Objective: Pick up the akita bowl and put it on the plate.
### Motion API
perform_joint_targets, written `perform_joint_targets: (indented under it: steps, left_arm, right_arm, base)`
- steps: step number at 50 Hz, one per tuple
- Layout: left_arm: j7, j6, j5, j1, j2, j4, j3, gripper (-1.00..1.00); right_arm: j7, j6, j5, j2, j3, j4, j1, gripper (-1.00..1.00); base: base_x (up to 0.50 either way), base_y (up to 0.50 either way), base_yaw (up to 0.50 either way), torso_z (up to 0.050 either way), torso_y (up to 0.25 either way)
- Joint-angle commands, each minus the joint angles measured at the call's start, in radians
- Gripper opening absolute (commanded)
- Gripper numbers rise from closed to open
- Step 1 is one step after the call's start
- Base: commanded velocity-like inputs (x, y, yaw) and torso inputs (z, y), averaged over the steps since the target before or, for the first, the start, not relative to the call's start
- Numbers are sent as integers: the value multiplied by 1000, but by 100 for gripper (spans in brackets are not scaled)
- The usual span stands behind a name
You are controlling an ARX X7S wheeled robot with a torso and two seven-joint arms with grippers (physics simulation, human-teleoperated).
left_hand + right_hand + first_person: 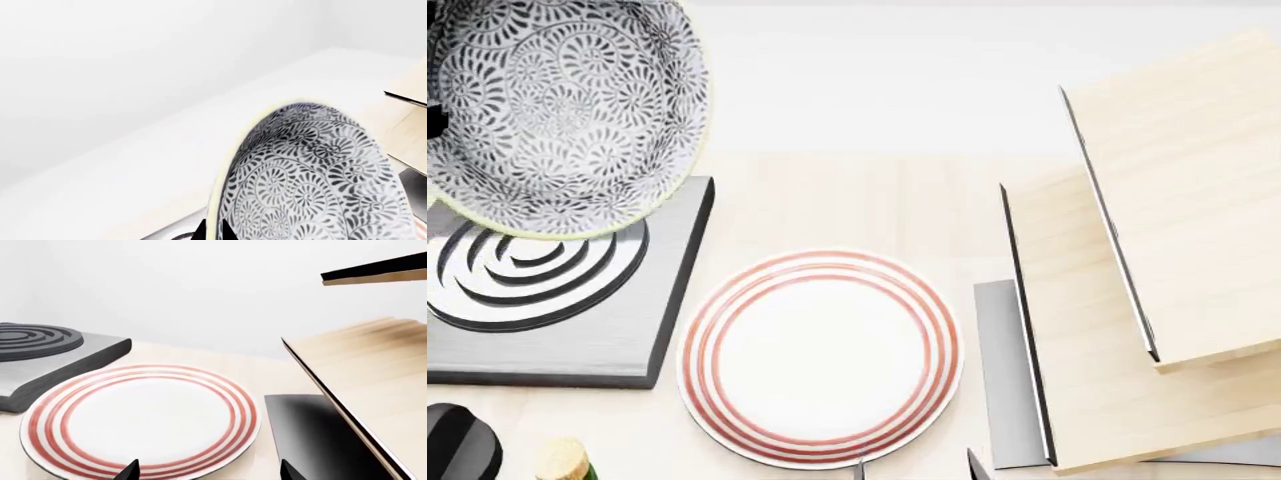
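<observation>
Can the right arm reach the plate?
Probably yes. The right gripper hangs open just over the near rim of the plate, and the plate is bare. The wooden boards stand off to one side, and the bowl is away over the burner.

Head looks down; both wrists sit close.

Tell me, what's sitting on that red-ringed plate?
Nothing: the plate is bare white in head and right wrist views. The akita bowl is raised above the stove burner, not on it.
</observation>
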Motion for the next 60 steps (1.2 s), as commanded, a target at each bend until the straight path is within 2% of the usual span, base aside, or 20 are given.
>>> perform_joint_targets:
  steps: [1, 9, 21, 28, 39, 44, 45, 55, 60]
  left_arm:
    - [29, 25, 2, -26, 80, -69, 18, -100]
    - [58, 5, -54, -44, 140, -129, -10, -100]
    - [90, 51, -3, -61, 195, -216, 61, -100]
    - [73, 50, -27, -46, 251, -270, 35, -100]
    - [12, 104, -66, -31, 369, -473, -84, -100]
    - [-4, 103, -65, -36, 394, -522, -89, -100]
    - [-16, 98, -83, -40, 407, -552, -117, -100]
    - [-40, 91, -63, -57, 455, -665, -100, -100]
    - [-10, 91, -43, -56, 475, -700, -54, -100]
  right_arm:
    - [-5, -20, 4, -5, -3, 30, 2, 100]
    - [-10, -31, 9, -6, -6, 41, 0, 100]
    - [-9, -43, 10, -10, -8, 63, 3, 100]
    - [-9, -46, 15, -9, -10, 65, 0, 100]
    - [-14, -56, 18, -12, -17, 74, -5, 100]
    - [-16, -61, 19, -14, -19, 84, -2, 100]
    - [-15, -56, 20, -11, -20, 74, -3, 100]
    - [-14, -54, 20, -11, -23, 76, 0, 100]
    - [-15, -61, 20, -13, -26, 86, -1, 100]
  base:
    - [0, 0, 0, 0, 0]
    - [0, 0, 0, 0, 0]
    - [0, 0, 0, 0, 1]
    - [0, 0, 0, 0, 0]
    - [0, 0, 0, 0, 0]
    - [0, 0, 0, 0, 2]
    - [0, 0, 0, 0, 0]
    - [0, 0, 0, 0, 0]
    - [0, 0, 0, 0, 0]
